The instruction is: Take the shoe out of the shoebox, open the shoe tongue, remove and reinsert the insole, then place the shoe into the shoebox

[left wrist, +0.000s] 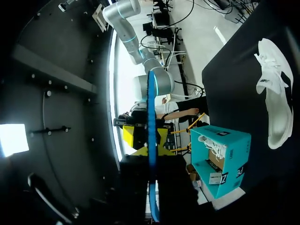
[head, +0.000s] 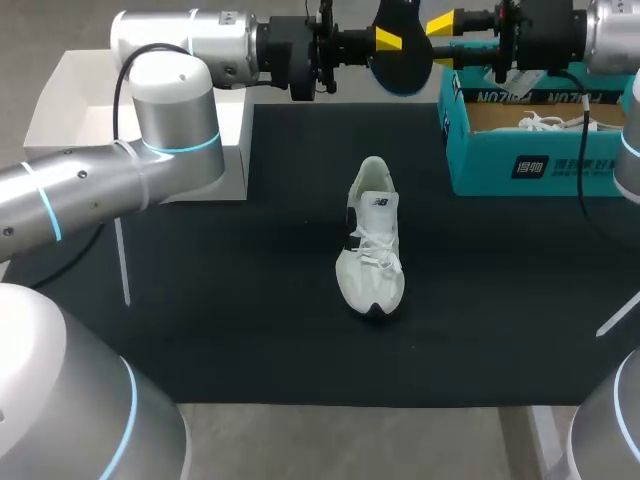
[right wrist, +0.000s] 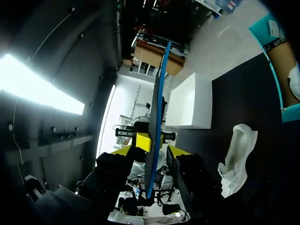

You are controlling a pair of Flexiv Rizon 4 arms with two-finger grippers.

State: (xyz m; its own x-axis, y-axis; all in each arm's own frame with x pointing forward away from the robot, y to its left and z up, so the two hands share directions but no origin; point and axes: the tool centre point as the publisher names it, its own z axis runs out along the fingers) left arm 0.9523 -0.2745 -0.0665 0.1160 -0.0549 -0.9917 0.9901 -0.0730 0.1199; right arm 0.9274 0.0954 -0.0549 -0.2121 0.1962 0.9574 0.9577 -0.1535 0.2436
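Where the table (head: 250, 350) reaches its far edge, insole (head: 402, 65): held in the air between both tools.
Left tool (head: 388, 40): clamped on the insole.
Right tool (head: 442, 42): clamped on its other end.
Shoe (head: 372, 240): mid-table, on its sole.
Shoebox (head: 490, 165): far right corner.
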